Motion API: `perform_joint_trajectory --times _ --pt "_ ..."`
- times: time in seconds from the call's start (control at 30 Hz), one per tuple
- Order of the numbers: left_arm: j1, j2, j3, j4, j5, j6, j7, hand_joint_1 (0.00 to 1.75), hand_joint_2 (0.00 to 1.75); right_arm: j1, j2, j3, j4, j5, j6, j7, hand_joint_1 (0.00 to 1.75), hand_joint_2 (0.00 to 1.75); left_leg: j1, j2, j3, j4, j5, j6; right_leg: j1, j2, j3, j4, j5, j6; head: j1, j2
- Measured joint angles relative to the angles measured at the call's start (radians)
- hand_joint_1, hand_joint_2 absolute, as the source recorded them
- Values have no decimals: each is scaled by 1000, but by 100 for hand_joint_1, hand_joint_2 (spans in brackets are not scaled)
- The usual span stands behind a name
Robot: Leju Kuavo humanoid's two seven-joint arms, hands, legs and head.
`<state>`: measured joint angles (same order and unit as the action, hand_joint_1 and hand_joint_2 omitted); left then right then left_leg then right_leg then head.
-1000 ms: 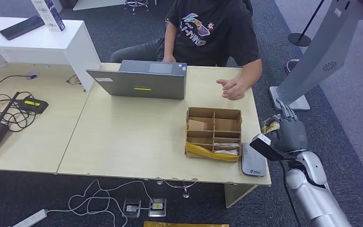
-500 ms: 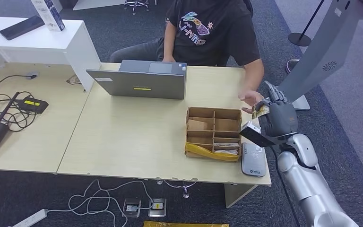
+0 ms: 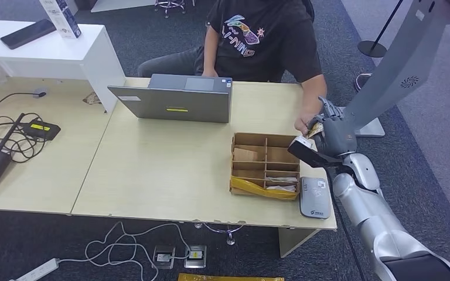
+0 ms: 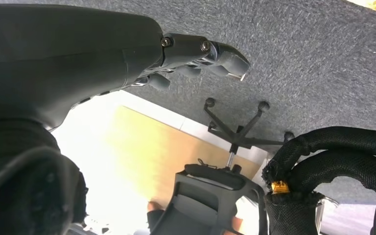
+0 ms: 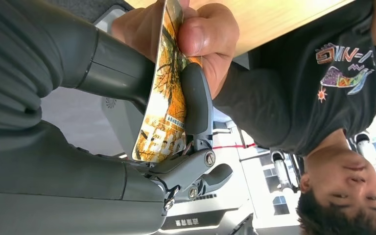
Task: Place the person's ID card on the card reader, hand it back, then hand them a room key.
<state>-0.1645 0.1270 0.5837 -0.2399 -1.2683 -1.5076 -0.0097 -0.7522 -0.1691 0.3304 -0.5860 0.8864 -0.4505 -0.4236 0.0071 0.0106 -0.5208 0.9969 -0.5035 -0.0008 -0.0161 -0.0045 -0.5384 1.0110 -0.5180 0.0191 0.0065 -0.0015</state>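
My right hand [image 3: 334,136] is raised over the table's far right edge, pinching a card [image 3: 315,130] with an orange and yellow picture. In the right wrist view the card [image 5: 164,98] stands between my thumb [image 5: 196,103] and fingers. The person's hand [image 5: 208,39] pinches its far end at the same time. The person [image 3: 263,38] in a black printed shirt sits behind the table. The grey card reader [image 3: 314,197] lies at the table's near right corner with nothing on it. My left hand [image 4: 200,54] hangs over the carpet and holds nothing.
A cardboard box [image 3: 265,165] with several compartments sits left of the reader, with cards in its near slots. A grey laptop [image 3: 173,104] stands at the table's far side. Cables and black devices [image 3: 6,140] cover the left desk. A grey kiosk stand [image 3: 387,70] rises at the right.
My right hand rose from beside the table's right edge and moved toward the person with the card. The person's hand came to meet it and now grips the card.
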Motion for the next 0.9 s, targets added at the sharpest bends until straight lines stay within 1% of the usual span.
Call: perform_joint_trajectory --times 0.03,0.07,0.23,0.43,0.6,0.7,0.8,0.9 --pt "0 0 0 0 1 0 1 0 0 -3 2 1 10 1 -2 1 7 175 0 0 0 0 0 0 0 0 0 0 0 0 0 0" --pt "0 0 0 0 2 0 2 0 0 -6 4 1 19 2 -4 2 0 175 0 0 0 0 0 0 0 0 0 0 0 0 0 0" --pt "0 -1 0 0 6 0 3 0 0 -16 9 2 62 -13 -19 0 0 175 0 0 0 0 0 0 0 0 0 0 0 0 0 0" --pt "1 -5 0 0 6 0 6 0 0 -25 9 1 87 -60 -38 -25 0 175 0 0 0 0 0 0 0 0 0 0 0 0 0 0" --pt "3 -8 0 0 10 0 7 0 0 -40 10 -10 91 -164 -33 -67 0 175 0 0 0 0 0 0 0 0 0 0 0 0 0 0" --pt "3 -8 0 0 15 0 7 0 0 -41 10 -26 69 -269 7 -88 0 175 0 0 0 0 0 0 0 0 0 0 0 0 0 0" --pt "3 -8 0 0 18 0 7 0 0 -18 10 -42 -11 -414 85 -85 0 175 0 0 0 0 0 0 0 0 0 0 0 0 0 0" --pt "5 -6 0 0 23 0 6 0 0 56 3 -50 -178 -510 160 -24 0 175 0 0 0 0 0 0 0 0 0 0 0 0 0 0"
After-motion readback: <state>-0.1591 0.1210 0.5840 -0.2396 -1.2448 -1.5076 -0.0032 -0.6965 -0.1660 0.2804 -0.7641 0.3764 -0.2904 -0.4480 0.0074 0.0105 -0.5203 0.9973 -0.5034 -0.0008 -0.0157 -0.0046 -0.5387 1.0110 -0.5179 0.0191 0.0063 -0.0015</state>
